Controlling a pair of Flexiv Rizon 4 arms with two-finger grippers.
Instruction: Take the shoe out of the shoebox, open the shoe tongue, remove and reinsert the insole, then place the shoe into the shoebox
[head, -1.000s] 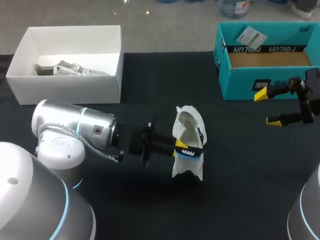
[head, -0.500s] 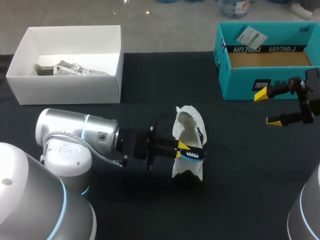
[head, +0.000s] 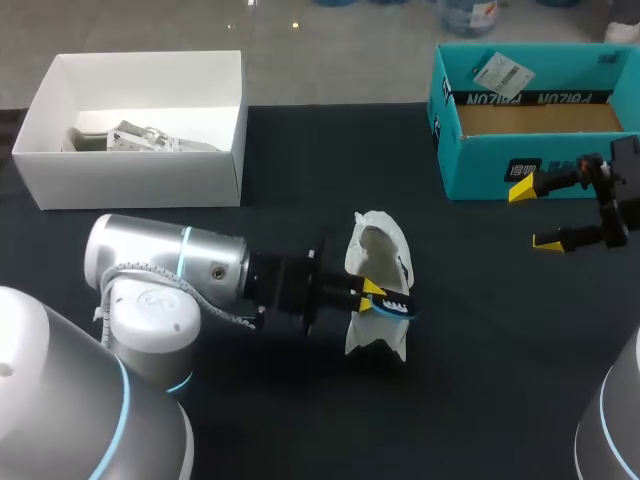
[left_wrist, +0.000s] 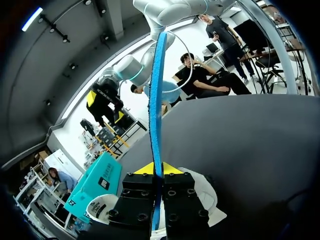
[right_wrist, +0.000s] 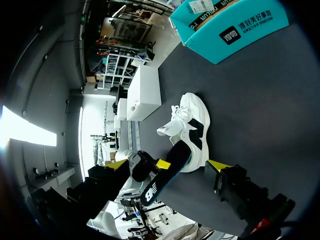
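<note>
A white shoe (head: 378, 270) with a black side mark (right_wrist: 196, 131) lies on the dark table (head: 300, 170), its opening facing up. My left gripper (head: 370, 297) is at the shoe's near end, shut on a blue insole (head: 397, 306). In the left wrist view the insole (left_wrist: 157, 100) stands edge-on, pinched between the yellow tips, with the shoe (left_wrist: 206, 192) beneath. From the right wrist, the insole (right_wrist: 164, 175) slants out from the shoe's heel end. My right gripper (head: 533, 215) hangs open and empty in front of the teal shoebox (head: 500, 165).
A white box (head: 130, 180) at the back left holds another shoe (head: 150, 138). The teal shoebox stands open at the back right with a paper tag (head: 503, 72) inside, against its back wall. My left arm's bulky wrist (head: 170, 265) lies low over the table's left half.
My left arm has slid a little to the right, carrying the insole further across the shoe's near end. The shoe and my right arm have stayed put.
</note>
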